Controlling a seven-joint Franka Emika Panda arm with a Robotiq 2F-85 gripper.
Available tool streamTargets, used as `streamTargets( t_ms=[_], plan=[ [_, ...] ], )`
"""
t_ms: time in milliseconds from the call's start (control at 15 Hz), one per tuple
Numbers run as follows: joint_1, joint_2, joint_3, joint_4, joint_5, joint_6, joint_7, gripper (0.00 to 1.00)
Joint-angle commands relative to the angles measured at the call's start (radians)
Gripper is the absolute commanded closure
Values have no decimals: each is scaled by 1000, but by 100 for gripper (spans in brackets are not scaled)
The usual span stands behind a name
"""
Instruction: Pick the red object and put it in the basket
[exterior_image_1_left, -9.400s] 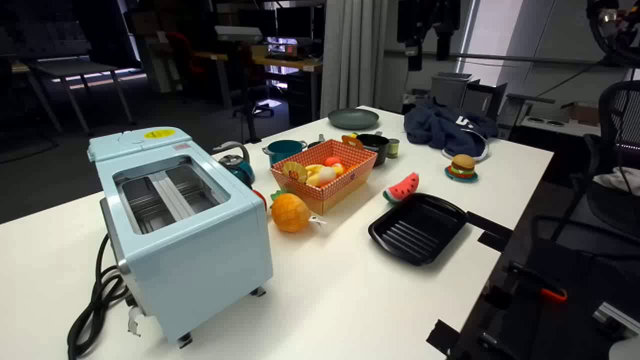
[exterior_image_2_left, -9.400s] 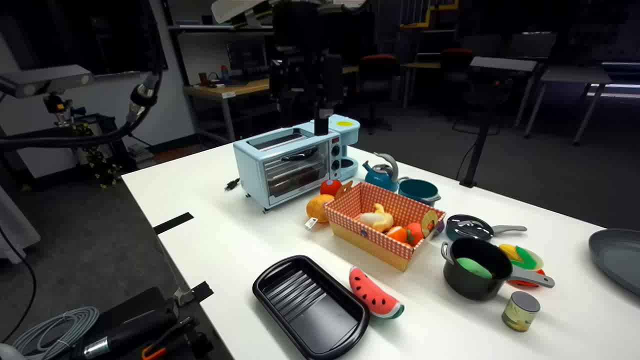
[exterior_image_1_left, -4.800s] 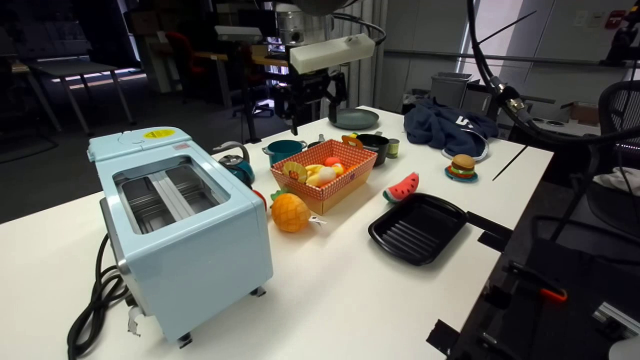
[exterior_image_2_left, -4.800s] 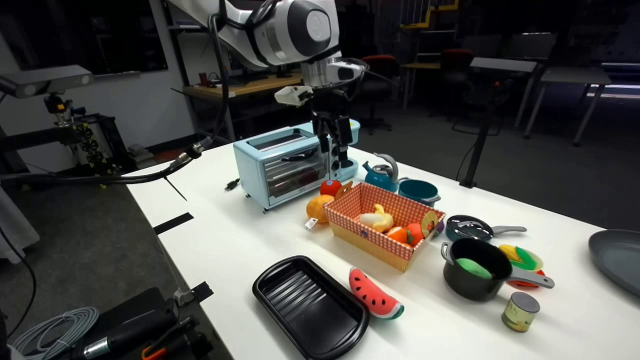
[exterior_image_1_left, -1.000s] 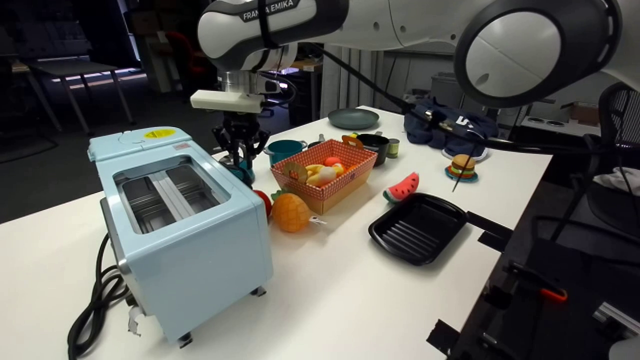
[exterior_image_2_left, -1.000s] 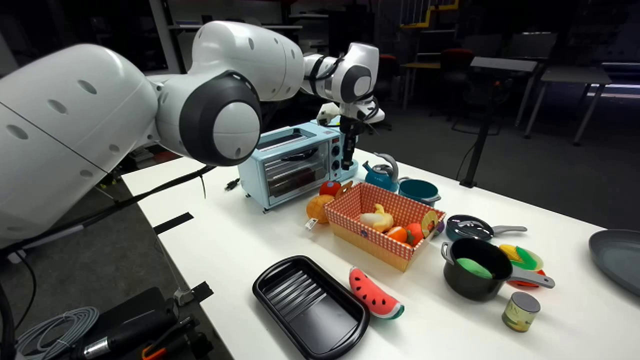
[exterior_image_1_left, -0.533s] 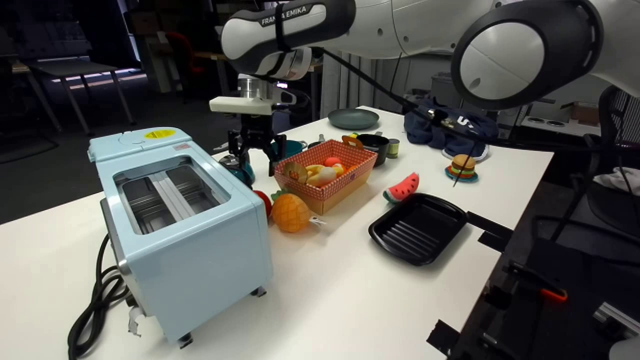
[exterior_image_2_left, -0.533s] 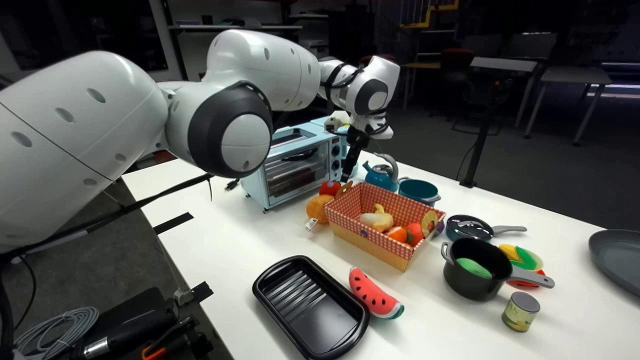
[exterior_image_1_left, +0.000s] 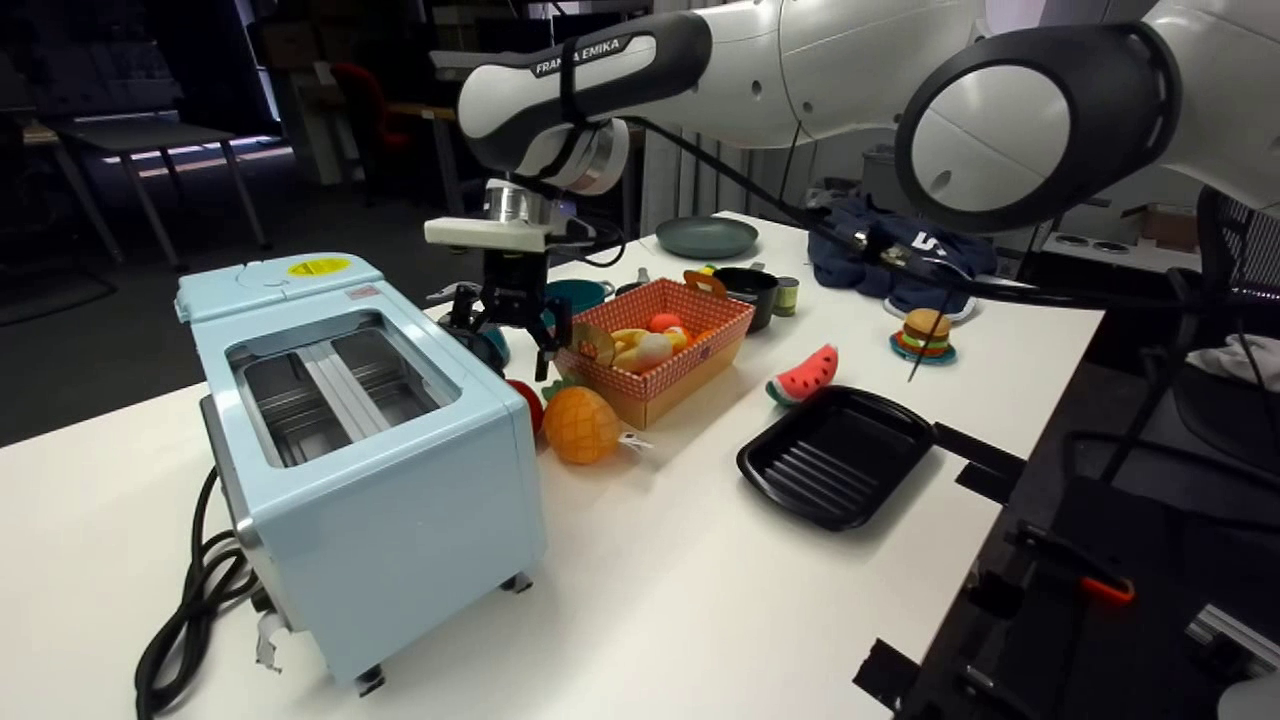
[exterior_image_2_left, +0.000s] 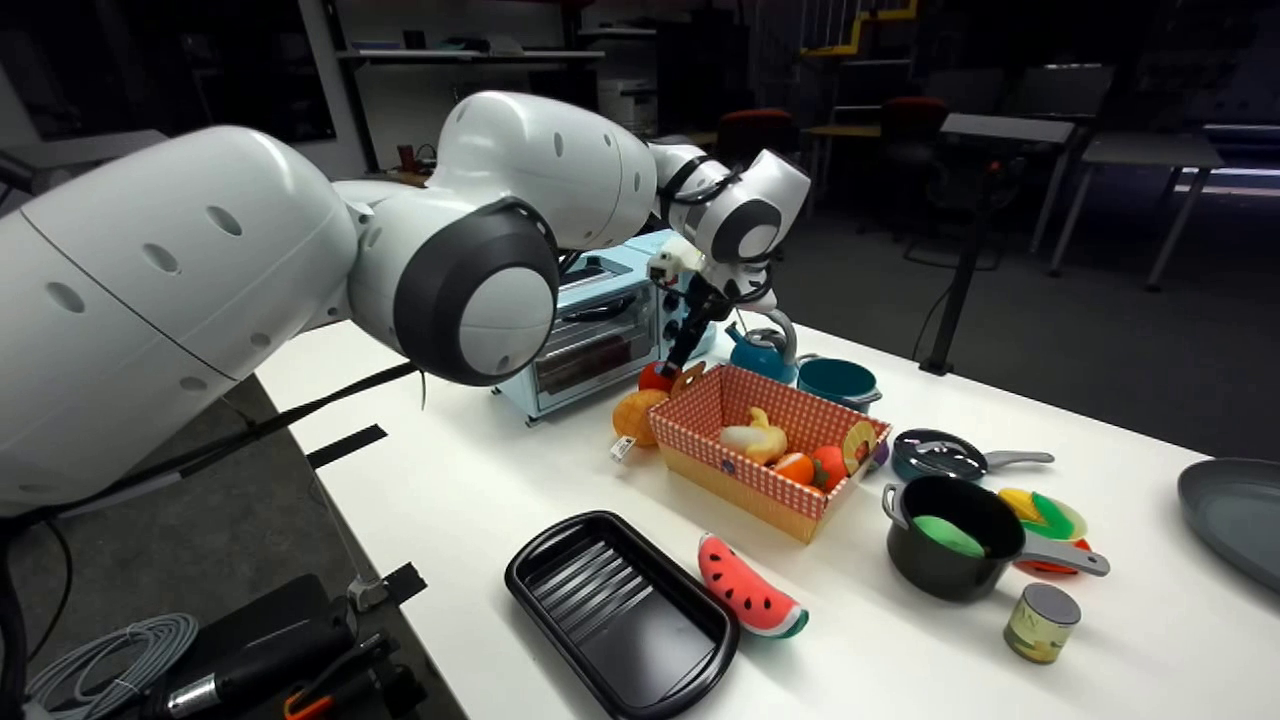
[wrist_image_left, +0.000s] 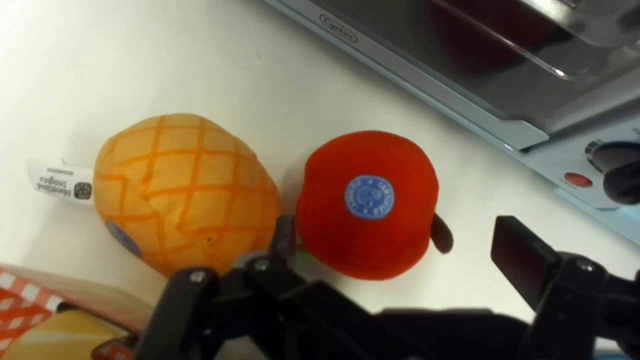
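"Between the toaster and the pineapple, that's where the red toy lies, right?"

"Yes, on the white tabletop, its blue badge facing up in the wrist view."

"And the fingers?"

"Apart, with a wide space between them. From the wrist, one tip lines up with the narrow gap between the red toy and the pineapple; the other stands past the toy's far side, clear of it."

"Is the nearer tip touching the toy?"

"I can't tell. In an exterior view the fingers slope down at the toy and hide part of it."

"Where's the basket?"

"Just beside the pineapple. It's red-checked above, tan below, and holds an orange, a second red toy and a yellow-and-cream toy."

"And the black pan?"

"Well apart from the toaster, with a watermelon slice lying just beside its rim."
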Motion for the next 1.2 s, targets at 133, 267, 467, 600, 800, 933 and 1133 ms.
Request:
streamTargets(
  t_ms=[133,267,467,600,800,933,1133],
  plan=[
    [-6,37,27,30,8,-53,-8,0],
    [-1,42,23,32,0,-61,-11,0],
    [7,42,18,36,-10,-61,-20,32],
    [18,35,10,39,-30,-57,-34,49],
    [35,20,2,41,-70,-56,-65,71],
    [46,7,-1,46,-101,-56,-88,84],
    [58,-10,3,64,-139,-55,-126,98]
  ],
)
